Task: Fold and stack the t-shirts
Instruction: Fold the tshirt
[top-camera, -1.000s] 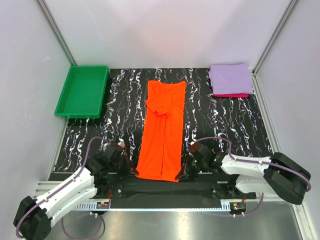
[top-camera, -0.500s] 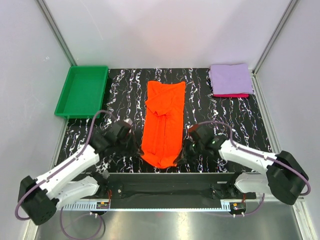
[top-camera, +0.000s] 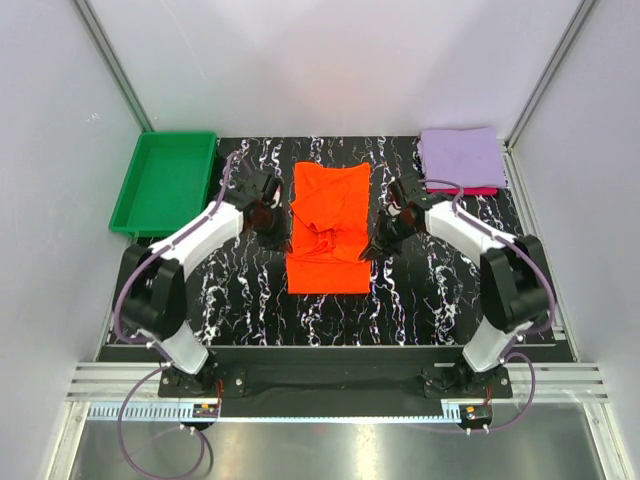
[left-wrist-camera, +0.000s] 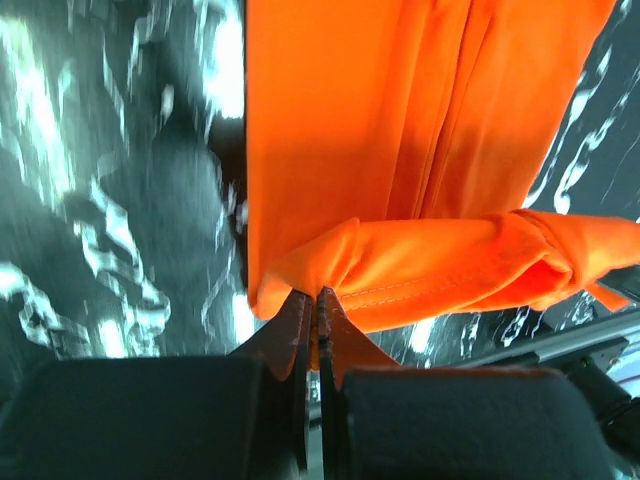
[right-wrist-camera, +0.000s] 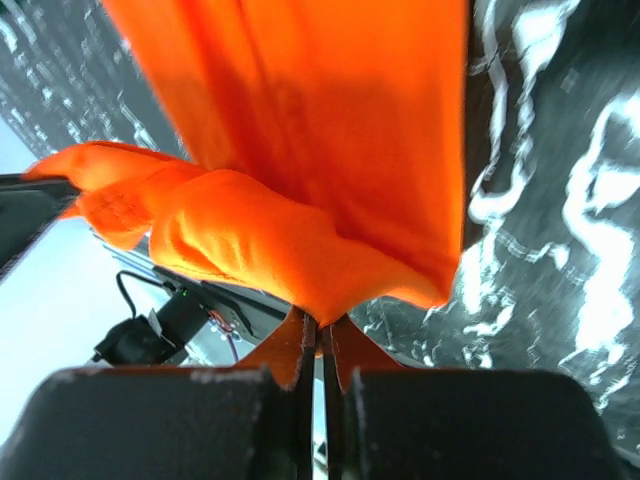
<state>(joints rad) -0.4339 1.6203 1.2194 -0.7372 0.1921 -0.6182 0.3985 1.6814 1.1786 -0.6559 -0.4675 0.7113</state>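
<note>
Tabletop (top-camera: 440, 290) black-marbled between white walls (top-camera: 330, 70); left tool (left-wrist-camera: 318, 298), right tool (right-wrist-camera: 320, 325) clamp orange t-shirt (top-camera: 330, 200).

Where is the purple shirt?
In the top view, the folded pale lavender cloth t-shirt sits at the far right corner, atop the crimson-pink t-shirt.

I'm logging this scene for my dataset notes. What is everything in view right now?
orange t-shirt: one, bright orange-red, mid-table, partly doubled over
lavender t-shirt: one, pale purple, folded, far right corner
crimson-pink t-shirt: one, crimson-pink, under the lavender one, only its near edge showing
green tray: one, green, far left corner
table: one, black with white marbling
left end effector: one, black, shut on the orange t-shirt's left side
right end effector: one, black, shut on its right side
</note>
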